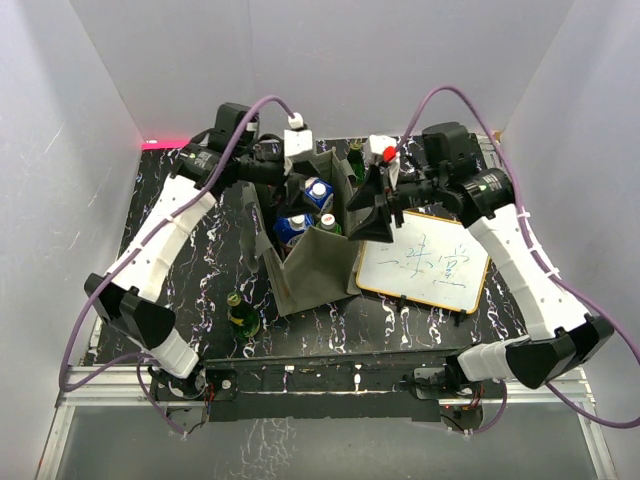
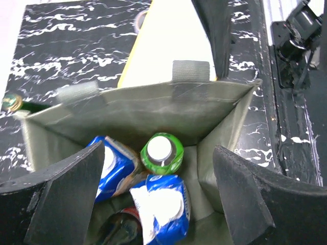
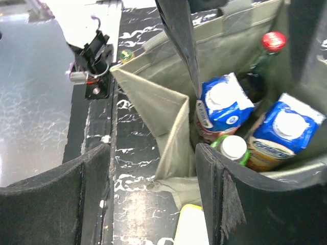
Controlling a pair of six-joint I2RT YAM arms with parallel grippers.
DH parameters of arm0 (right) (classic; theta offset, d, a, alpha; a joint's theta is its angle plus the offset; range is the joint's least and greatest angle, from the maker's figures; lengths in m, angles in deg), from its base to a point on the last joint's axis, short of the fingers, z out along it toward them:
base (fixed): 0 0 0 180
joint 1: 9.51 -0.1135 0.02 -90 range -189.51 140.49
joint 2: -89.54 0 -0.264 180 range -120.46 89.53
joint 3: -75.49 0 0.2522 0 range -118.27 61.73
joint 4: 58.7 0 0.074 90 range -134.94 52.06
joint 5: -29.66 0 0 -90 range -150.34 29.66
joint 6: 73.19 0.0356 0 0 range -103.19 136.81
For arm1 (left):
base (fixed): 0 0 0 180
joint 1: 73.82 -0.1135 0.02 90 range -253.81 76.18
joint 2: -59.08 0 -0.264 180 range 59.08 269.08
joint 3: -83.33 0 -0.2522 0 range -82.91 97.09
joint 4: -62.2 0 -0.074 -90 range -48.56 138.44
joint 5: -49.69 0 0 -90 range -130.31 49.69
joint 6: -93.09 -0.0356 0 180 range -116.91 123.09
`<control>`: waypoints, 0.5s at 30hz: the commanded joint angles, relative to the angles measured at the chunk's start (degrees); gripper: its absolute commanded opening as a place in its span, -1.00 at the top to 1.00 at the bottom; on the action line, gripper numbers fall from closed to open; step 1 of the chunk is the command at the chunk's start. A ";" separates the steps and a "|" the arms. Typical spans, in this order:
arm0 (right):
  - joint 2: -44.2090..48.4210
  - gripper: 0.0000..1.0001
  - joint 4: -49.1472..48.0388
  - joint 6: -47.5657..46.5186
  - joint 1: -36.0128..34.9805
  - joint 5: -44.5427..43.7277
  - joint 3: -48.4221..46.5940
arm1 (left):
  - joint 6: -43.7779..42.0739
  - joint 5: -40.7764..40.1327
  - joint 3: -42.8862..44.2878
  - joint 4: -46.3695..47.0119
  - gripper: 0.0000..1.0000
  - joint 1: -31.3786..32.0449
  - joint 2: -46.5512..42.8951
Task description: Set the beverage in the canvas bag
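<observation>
The olive-grey canvas bag [image 1: 322, 265] stands open in the middle of the table. Inside it are two blue cartons [image 2: 161, 204] [image 2: 115, 166], a green bottle with a white cap [image 2: 162, 152] and a dark bottle with a red cap [image 3: 272, 42]. My left gripper [image 1: 292, 170] [image 2: 158, 151] is open and empty, hovering over the bag's mouth. My right gripper [image 1: 372, 200] [image 3: 152, 149] is open, held above the bag's right edge and holding nothing. My left gripper's black fingers reach across the right wrist view.
A green glass bottle [image 1: 240, 315] stands on the black marbled table left of the bag; it also shows in the right wrist view. A framed whiteboard [image 1: 425, 262] lies right of the bag, touching it. White walls enclose the table.
</observation>
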 commanded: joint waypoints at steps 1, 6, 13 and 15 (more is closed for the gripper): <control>3.27 -0.40 -9.72 11.38 3.69 0.42 -4.07 | 9.11 2.99 2.57 3.38 -0.71 -5.85 -4.42; 4.09 -0.40 -19.98 25.25 12.54 -8.73 -2.54 | 18.85 3.59 1.24 9.01 -0.75 -13.95 -7.81; 2.87 -0.41 -27.28 31.21 16.35 -23.51 1.84 | 25.36 2.26 -1.53 13.07 -0.78 -23.07 -12.72; 2.14 -0.42 -29.05 31.24 16.29 -27.32 2.61 | 24.64 1.34 -2.90 12.73 -0.80 -24.37 -13.95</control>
